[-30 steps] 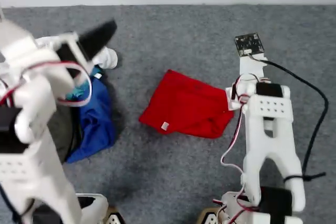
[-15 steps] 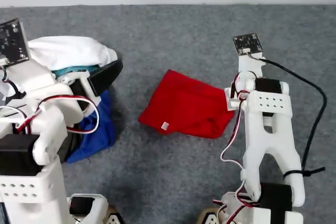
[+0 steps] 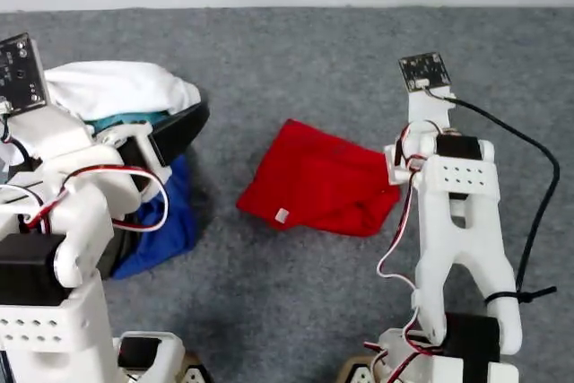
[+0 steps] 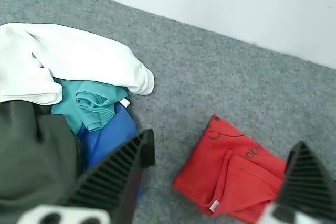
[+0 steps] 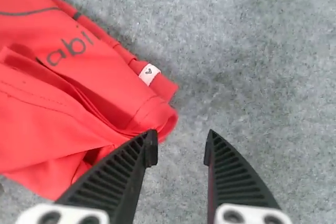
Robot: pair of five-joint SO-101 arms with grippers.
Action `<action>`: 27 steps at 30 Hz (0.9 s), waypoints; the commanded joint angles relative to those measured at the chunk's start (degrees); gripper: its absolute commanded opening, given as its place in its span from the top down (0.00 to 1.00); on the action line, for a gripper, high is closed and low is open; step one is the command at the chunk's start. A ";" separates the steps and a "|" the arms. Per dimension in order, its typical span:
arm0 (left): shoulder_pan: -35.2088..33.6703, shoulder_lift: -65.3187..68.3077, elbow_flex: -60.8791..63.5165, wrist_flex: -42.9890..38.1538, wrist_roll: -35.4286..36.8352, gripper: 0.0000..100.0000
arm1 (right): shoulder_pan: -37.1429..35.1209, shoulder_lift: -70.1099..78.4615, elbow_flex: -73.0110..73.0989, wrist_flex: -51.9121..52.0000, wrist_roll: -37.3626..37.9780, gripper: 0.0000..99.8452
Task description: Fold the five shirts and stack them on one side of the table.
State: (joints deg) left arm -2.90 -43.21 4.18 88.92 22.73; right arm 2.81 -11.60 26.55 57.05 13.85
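A loosely folded red shirt (image 3: 318, 181) lies mid-table. At the table's left a pile holds a white shirt (image 3: 117, 87), a teal shirt (image 3: 126, 120), a blue shirt (image 3: 170, 213) and a dark grey shirt (image 4: 31, 150). My left gripper (image 4: 210, 182) hangs above the table between the pile and the red shirt (image 4: 236, 177), open wide and holding nothing. My right gripper (image 5: 180, 140) is open a little at the red shirt's (image 5: 58, 103) collar corner, with bare carpet between its fingers. The right arm (image 3: 453, 195) stands beside the red shirt's right edge.
The table is covered in grey carpet (image 3: 296, 69). A white wall runs along the far edge. The right arm's black cable (image 3: 529, 159) loops out to the right. Open carpet lies behind and in front of the red shirt.
The left arm has swung back and turned, so the white shirt it covered one second ago shows now. It has barely moved in the last half second. The right arm has kept still.
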 commanded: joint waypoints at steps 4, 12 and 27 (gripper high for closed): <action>0.00 -0.70 0.04 -0.88 -0.35 0.62 | -0.13 0.66 4.31 -7.25 0.62 0.87; 0.00 -0.70 0.13 -0.70 -0.35 0.62 | 0.04 9.63 0.70 -7.87 0.70 0.89; 0.00 -0.70 0.13 -0.70 -0.35 0.62 | 0.22 11.12 -2.20 -12.35 1.23 0.99</action>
State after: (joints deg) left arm -2.90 -43.21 4.18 88.92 22.73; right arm 2.90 -0.26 26.73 47.30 14.20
